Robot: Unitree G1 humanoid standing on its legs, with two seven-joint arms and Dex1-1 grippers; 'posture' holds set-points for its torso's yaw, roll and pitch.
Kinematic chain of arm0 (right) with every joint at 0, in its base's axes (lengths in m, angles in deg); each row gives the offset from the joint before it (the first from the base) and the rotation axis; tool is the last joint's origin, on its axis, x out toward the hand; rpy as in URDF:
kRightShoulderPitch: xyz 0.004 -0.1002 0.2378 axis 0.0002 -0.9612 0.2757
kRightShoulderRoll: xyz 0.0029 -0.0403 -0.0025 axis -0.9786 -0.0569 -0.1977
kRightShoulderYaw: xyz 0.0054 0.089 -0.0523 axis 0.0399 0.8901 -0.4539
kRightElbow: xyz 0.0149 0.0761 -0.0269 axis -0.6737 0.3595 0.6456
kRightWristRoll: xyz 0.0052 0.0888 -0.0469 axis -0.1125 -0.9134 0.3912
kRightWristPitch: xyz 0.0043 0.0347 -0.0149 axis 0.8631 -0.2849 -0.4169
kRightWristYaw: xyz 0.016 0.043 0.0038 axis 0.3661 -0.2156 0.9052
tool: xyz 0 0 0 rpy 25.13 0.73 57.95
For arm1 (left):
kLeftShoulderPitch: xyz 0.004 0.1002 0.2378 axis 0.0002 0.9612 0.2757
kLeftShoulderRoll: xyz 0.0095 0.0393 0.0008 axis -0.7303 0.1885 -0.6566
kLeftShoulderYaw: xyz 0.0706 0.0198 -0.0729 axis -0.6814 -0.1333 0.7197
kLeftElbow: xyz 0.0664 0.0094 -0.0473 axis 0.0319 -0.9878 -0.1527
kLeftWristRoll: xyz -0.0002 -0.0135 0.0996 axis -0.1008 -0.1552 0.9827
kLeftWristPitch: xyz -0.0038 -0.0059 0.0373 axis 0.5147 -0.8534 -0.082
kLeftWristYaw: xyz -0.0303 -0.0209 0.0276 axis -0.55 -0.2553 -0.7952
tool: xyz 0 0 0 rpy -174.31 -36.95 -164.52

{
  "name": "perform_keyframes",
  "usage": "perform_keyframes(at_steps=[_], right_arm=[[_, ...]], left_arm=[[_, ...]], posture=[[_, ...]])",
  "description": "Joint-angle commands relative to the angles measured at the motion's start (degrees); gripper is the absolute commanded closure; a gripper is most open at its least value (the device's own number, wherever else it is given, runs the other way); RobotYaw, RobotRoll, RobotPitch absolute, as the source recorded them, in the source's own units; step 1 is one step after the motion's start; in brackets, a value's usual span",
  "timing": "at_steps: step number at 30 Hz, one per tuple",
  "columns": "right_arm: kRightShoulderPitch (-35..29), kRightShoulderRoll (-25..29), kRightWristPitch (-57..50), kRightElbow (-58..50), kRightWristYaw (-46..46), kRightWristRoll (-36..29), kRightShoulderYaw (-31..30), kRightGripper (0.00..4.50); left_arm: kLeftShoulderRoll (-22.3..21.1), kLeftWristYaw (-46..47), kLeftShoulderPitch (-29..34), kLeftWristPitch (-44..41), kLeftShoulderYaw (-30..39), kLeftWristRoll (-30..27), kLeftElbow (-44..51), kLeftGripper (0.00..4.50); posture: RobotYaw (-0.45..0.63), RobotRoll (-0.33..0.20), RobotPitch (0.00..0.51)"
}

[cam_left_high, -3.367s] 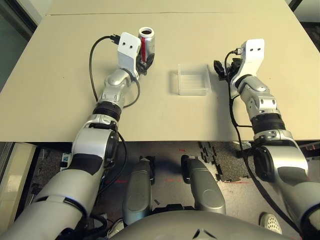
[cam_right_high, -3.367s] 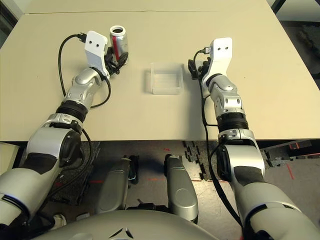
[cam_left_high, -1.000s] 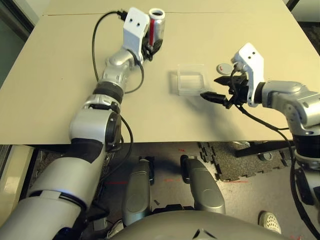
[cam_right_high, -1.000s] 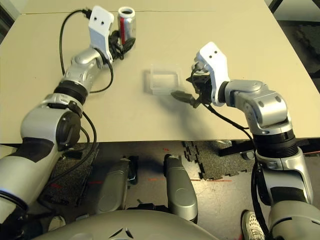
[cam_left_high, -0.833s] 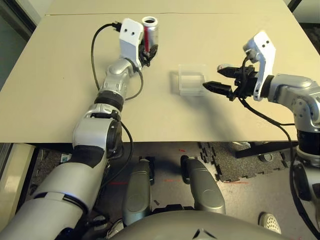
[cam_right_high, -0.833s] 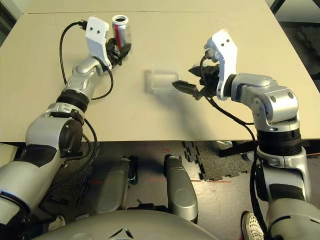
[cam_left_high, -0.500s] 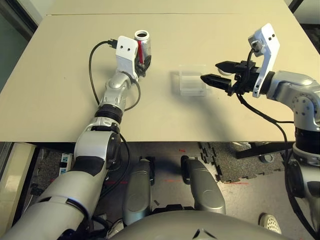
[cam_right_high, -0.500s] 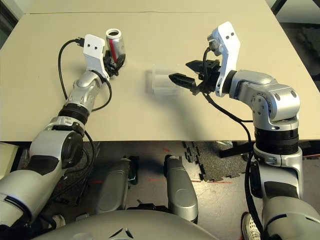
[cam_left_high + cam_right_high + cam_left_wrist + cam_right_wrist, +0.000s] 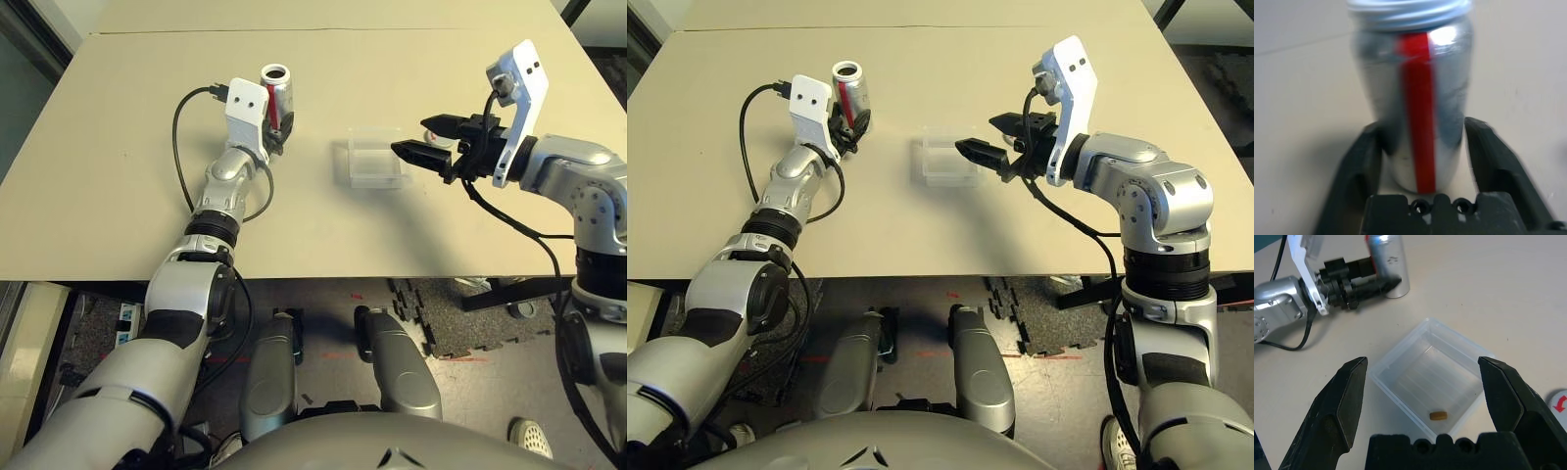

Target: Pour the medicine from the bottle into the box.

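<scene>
step: pouring looks done; one brown pill [image 9: 1438,415] lies in the box [image 9: 1432,382], and the bottle [image 9: 276,94] stands upright on the table [image 9: 118,186], its mouth open.
left gripper [image 9: 1422,161]: jaws closed on the bottle's base, holding it.
right gripper [image 9: 1430,396]: jaws wide, empty, box below them.
next: probably recapping; grey-and-red cap [image 9: 1559,404] lies just beside the right jaws.
materials: smooth silver metal cylinder with a red stripe; clear, rectangular plastic tray.
</scene>
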Motion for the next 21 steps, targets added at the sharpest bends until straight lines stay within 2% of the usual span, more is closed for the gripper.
perform_keyframes(at_steps=[1,12,21], right_arm=[[0.49,-0.12,0.57,0.51,-0.31,-0.22,-0.25,0.00],[0.04,0.72,0.44,0.02,-0.01,-0.63,0.30,0.00],[-3.35,1.60,-1.14,-3.15,-0.74,-2.74,2.71,0.00]], left_arm=[[0.35,-0.66,1.62,-0.88,-0.86,0.36,-1.67,0.02],[0.72,-0.70,4.38,-0.54,-1.34,-0.44,1.68,0.02],[0.52,-0.70,15.24,-6.02,-1.17,-2.82,15.42,0.02]], posture=[[-0.10,0.000,0.193],[-0.09,0.000,0.195],[-0.06,0.000,0.199]])
